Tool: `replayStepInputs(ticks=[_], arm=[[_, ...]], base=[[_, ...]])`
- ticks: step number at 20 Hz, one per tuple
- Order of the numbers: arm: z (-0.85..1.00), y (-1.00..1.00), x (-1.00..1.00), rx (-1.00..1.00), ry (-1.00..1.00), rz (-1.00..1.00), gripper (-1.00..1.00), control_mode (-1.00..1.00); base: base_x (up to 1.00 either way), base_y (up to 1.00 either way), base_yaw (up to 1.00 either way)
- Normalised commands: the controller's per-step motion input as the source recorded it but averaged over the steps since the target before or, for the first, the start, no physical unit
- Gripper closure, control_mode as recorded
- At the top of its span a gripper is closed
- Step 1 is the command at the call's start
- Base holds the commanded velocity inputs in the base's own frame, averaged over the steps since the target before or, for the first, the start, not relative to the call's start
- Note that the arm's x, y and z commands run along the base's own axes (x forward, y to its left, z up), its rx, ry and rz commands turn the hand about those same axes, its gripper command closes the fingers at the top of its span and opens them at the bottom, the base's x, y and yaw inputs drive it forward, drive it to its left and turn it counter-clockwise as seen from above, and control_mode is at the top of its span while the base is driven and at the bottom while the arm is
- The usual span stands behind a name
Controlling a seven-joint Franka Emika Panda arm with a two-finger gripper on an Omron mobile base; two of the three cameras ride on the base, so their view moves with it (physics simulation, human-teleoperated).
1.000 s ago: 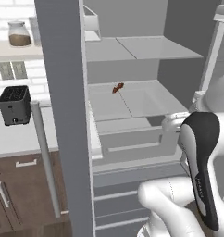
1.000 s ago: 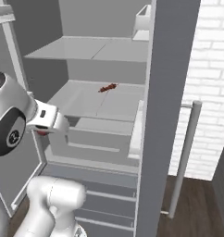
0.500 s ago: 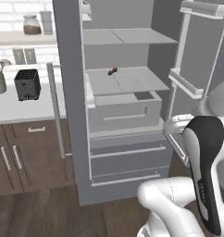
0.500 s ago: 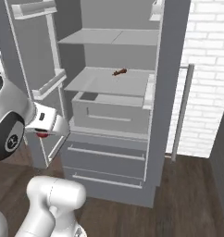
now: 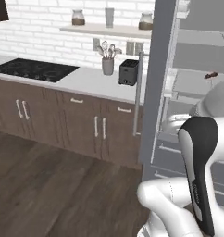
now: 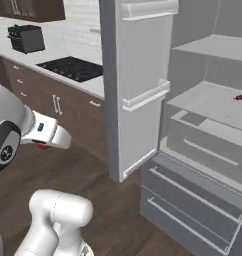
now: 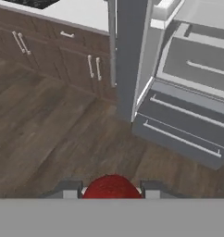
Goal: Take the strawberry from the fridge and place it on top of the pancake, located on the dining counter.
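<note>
1 tiny bright red strawberry (image 7: 112,186) clamped between the dark two-finger gripper (image 7: 112,189), over wood floor left of the open grey French-door fridge (image 7: 188,78), door ajar.

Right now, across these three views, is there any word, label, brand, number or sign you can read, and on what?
None can be read.
The arm's dark link bears a small pale mark: too small and blurred to read.
The fridge, toaster and shelf jars show no lettering.
</note>
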Motion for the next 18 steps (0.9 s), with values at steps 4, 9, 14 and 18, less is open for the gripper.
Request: replayStepInputs(ticks=[4,9,14,18], arm=[[0.0,0.0,0.0,0.0,0.0,0.0,1.0,1.0],[0.0,0.0,0.0,0.0,0.0,0.0,1.0,1.0],[0.0,0.0,0.0,0.0,0.0,0.0,1.0,1.0],[0.0,0.0,0.0,0.0,0.0,0.0,1.0,1.0]], base=[[-0.01,0.0,1.0],[0.0,0.0,1.0],[0.0,0.0,1.0],[-0.02,0.0,1.0]])
